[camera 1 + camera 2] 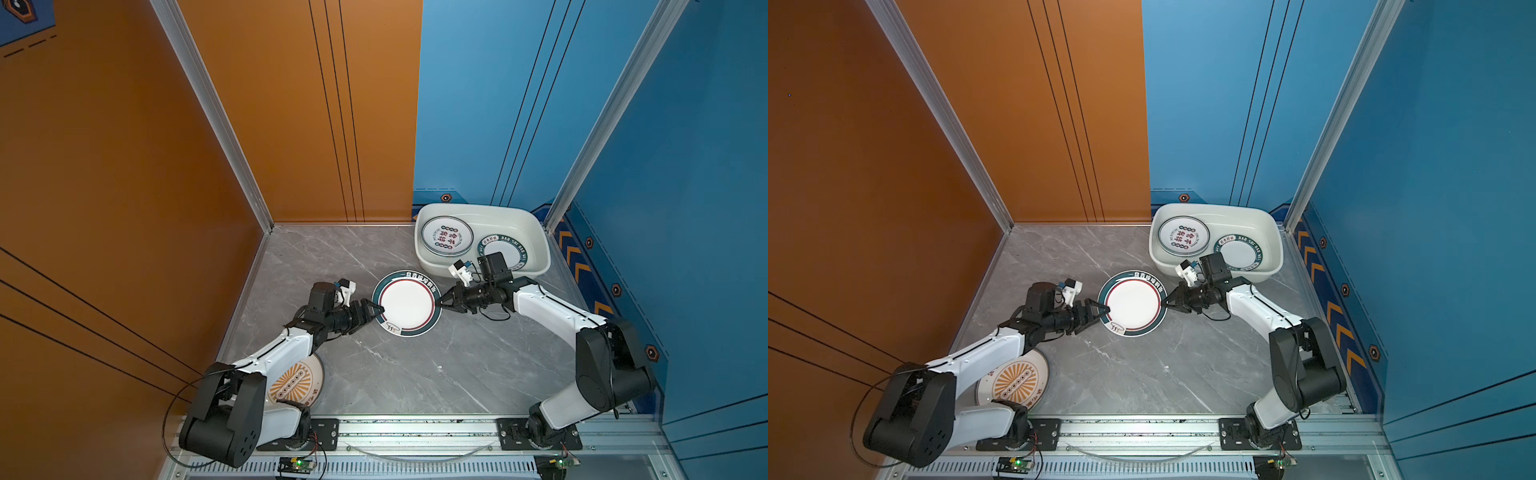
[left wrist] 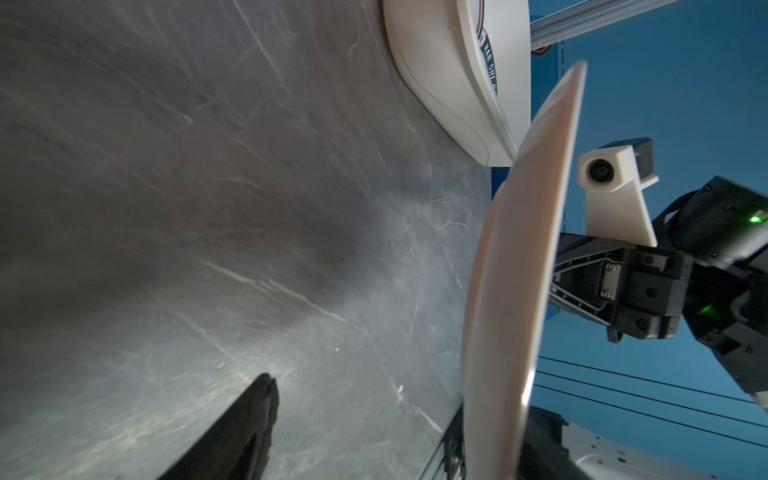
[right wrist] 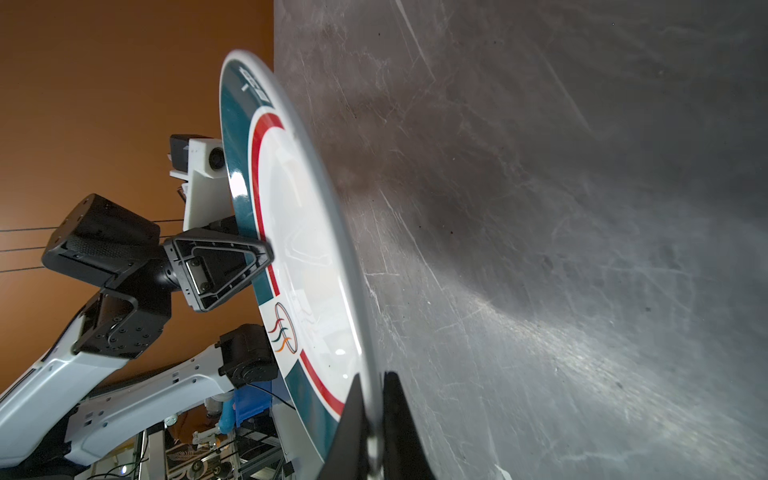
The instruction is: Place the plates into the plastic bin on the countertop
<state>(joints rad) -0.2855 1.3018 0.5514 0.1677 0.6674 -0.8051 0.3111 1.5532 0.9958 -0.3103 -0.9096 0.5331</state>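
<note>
A large plate [image 1: 407,303] [image 1: 1133,302] with a green rim and a red ring hangs a little above the countertop [image 1: 395,374]. My right gripper [image 1: 437,303] [image 3: 374,399] is shut on its right edge. My left gripper [image 1: 379,310] [image 1: 1105,309] straddles its left rim, still open. One of its fingers [image 2: 249,428] stands well below the plate's underside [image 2: 519,270]; the other is hidden behind the plate. The plastic bin [image 1: 536,232] [image 1: 1273,237] at the back right holds a red-lettered plate [image 1: 447,235] and a green-lettered one [image 1: 505,249].
A sunburst plate [image 1: 297,380] [image 1: 1013,380] lies at the front left, partly under my left arm. An orange wall borders the counter on the left and a blue wall on the right. A metal rail [image 1: 415,432] runs along the front edge.
</note>
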